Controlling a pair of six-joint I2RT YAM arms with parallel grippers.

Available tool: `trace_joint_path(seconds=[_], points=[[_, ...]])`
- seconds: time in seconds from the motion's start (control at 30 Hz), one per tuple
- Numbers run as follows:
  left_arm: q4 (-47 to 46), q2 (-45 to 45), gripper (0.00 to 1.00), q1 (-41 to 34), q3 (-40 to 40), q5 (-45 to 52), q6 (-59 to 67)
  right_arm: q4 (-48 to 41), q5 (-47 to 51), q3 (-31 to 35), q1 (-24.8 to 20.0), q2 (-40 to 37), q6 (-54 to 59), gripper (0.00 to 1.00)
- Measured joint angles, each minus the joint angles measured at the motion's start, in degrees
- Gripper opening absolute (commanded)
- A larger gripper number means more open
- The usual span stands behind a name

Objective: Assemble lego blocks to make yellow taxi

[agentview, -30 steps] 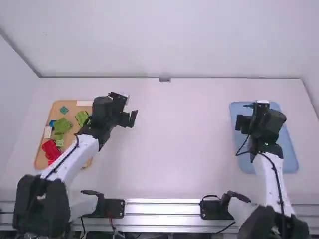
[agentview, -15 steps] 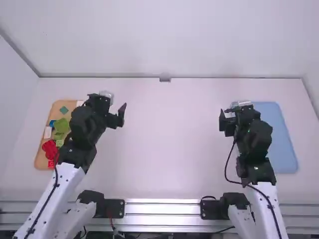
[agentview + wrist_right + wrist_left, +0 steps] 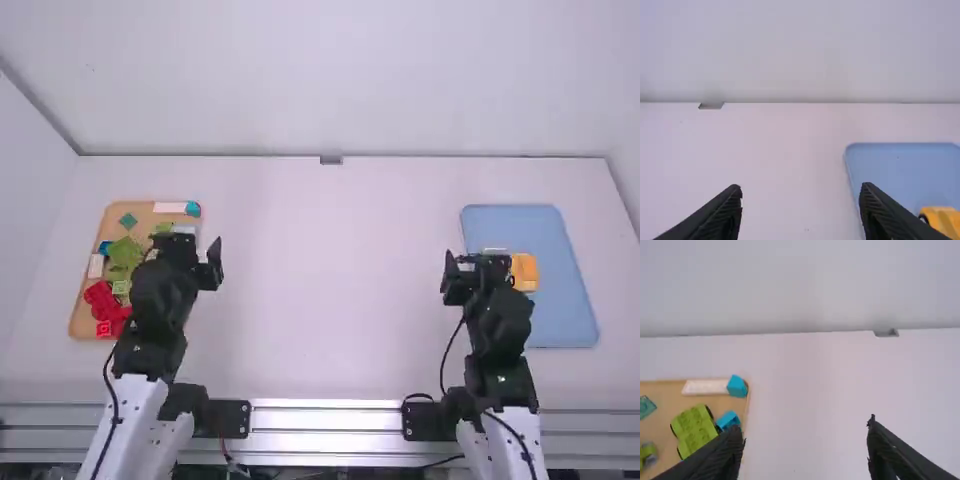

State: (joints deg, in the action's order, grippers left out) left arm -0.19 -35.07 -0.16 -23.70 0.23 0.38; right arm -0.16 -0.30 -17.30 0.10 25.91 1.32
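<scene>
My left gripper (image 3: 188,264) is open and empty above the right edge of the wooden tray (image 3: 83,322); its fingers stand wide apart in the left wrist view, as the left gripper (image 3: 805,442) holds nothing. On the blue tray (image 3: 570,310) rests a yellow block piece (image 3: 524,271), partly covered by my right gripper (image 3: 477,272) in the high view. In the right wrist view the yellow piece (image 3: 944,220) shows a dark wheel at its side, and the right gripper (image 3: 801,200) is open, over bare table left of it.
The wooden tray bears red blocks (image 3: 102,298), a green piece with dark wheels (image 3: 692,429), a blue block (image 3: 728,420), a white brick (image 3: 704,387) with a teal block (image 3: 737,386) at its end, and a teal diamond-shaped piece (image 3: 128,220). A wall stands behind the table.
Both arms have drawn back toward their bases, the right gripper also shifting left. More of each tray is uncovered, including the yellow piece on the blue tray.
</scene>
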Motion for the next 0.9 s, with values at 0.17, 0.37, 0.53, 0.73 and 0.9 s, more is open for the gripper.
trace_joint_path(seconds=[0.17,0.37,0.53,0.73,0.9], points=[[0.00,7.50,0.44,0.00,7.43,-0.09,-0.02,-0.02,0.04,7.50,0.00,-7.41,-0.94,0.42],[-0.02,14.75,0.32,0.00,14.62,-0.11,-0.22,-0.04,0.15,14.58,0.00,-14.25,-1.03,0.31],[0.00,20.76,0.23,0.00,20.63,-0.09,-0.42,0.48,0.07,16.68,0.00,-19.63,-1.03,0.22],[0.44,26.32,0.13,0.00,23.17,-0.11,-0.44,0.50,0.22,16.65,0.00,-24.74,-1.07,0.13],[0.44,30.45,0.07,0.00,23.17,-0.11,-0.44,0.52,0.07,16.68,0.00,-25.44,-1.05,0.07]])
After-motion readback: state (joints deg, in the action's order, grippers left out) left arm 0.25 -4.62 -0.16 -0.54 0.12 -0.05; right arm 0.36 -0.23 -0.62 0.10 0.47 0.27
